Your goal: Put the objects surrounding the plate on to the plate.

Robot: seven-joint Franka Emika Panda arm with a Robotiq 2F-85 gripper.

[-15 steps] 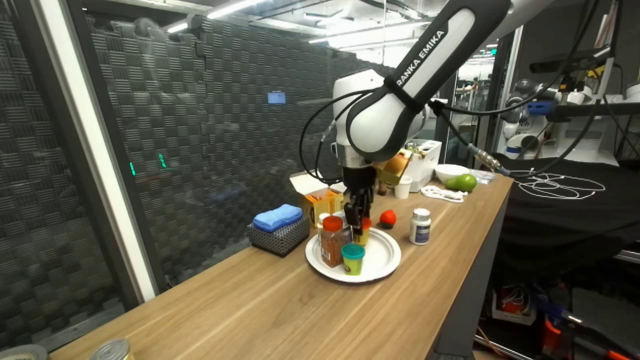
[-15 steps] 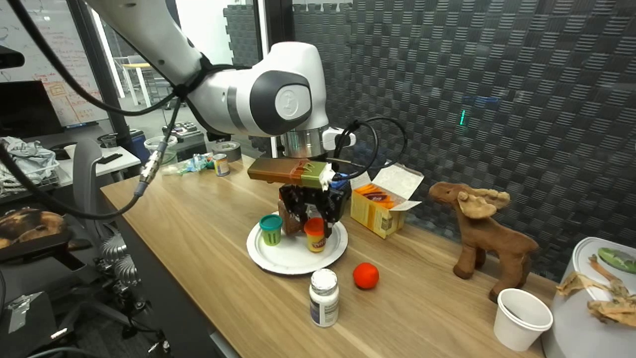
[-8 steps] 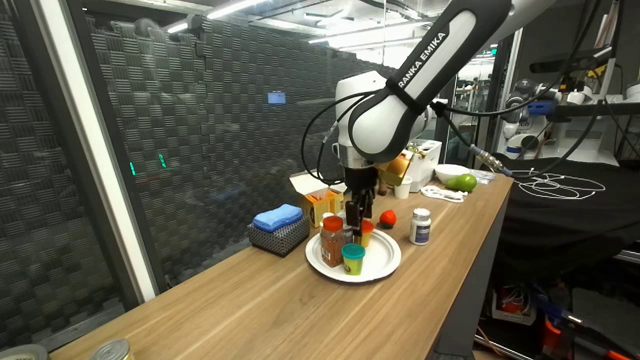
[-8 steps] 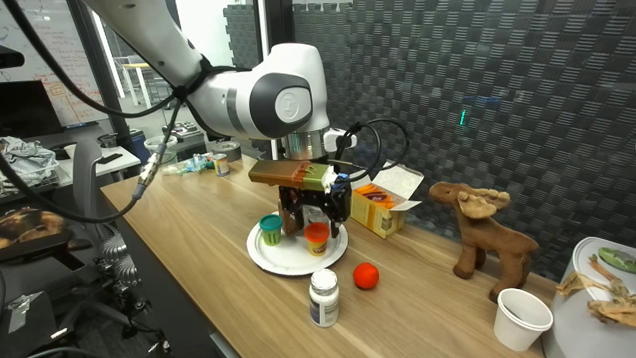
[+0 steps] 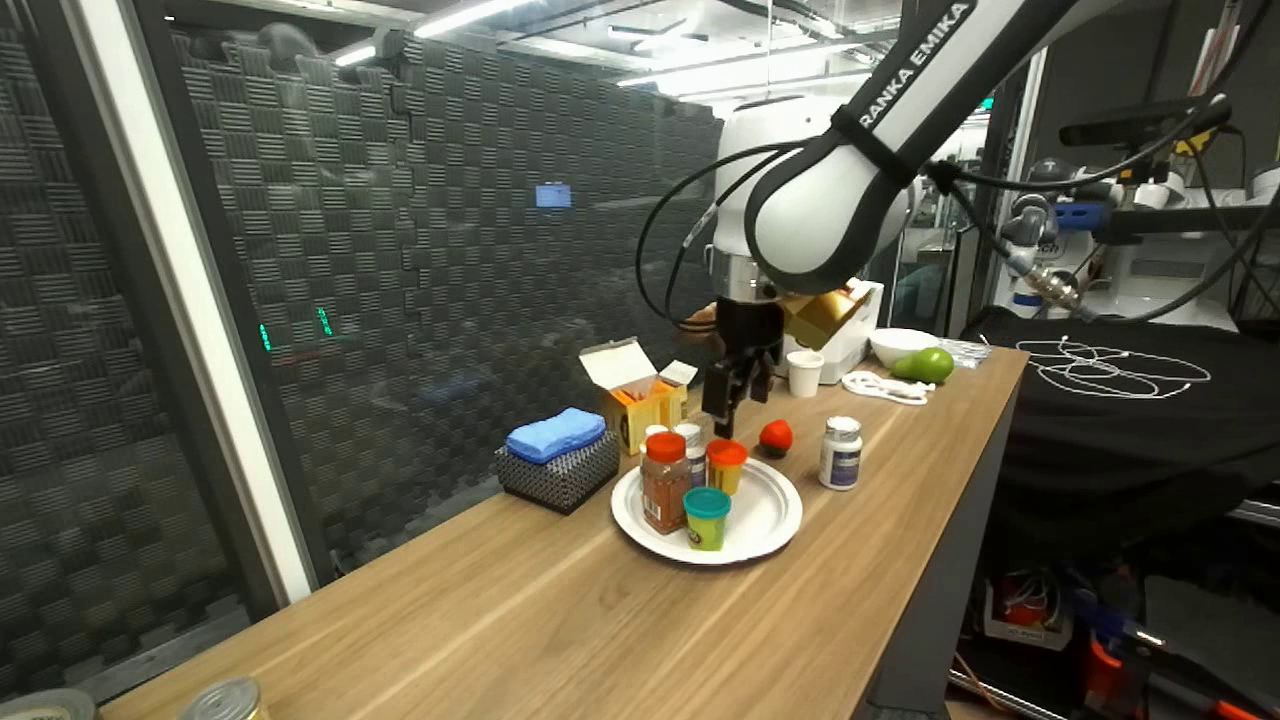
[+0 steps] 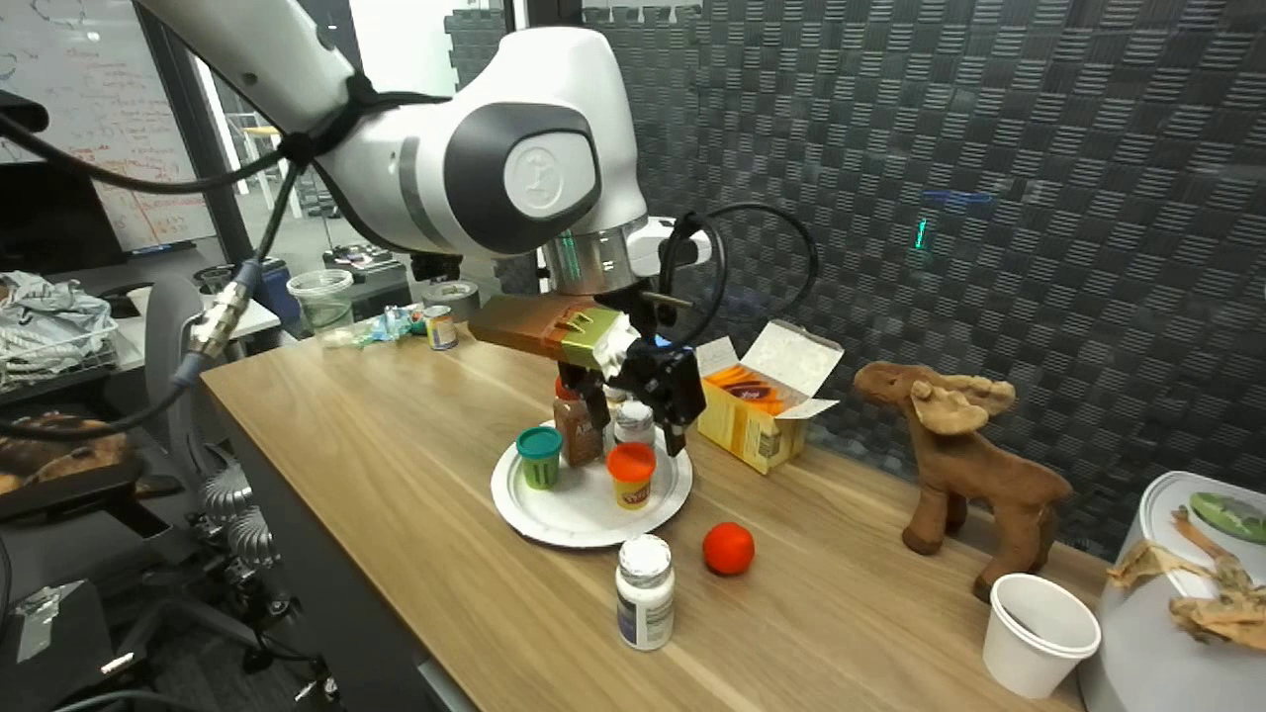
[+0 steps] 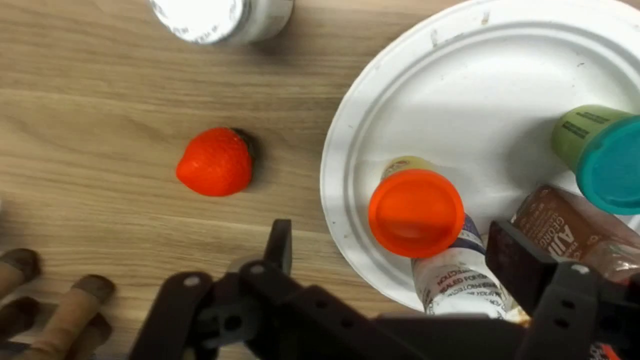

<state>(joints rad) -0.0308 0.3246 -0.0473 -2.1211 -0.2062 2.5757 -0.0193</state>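
The claw [image 7: 394, 246] is spread wide in the air near the plate [image 5: 765, 515]. A green cup [image 6: 540, 460], yellow cup [image 6: 633, 479] and brown bottle [image 5: 664, 490] stand on the plate. A white bottle [image 6: 645, 598] and red berry [image 7: 215, 162] are on the surface [image 6: 425, 475] nearby.
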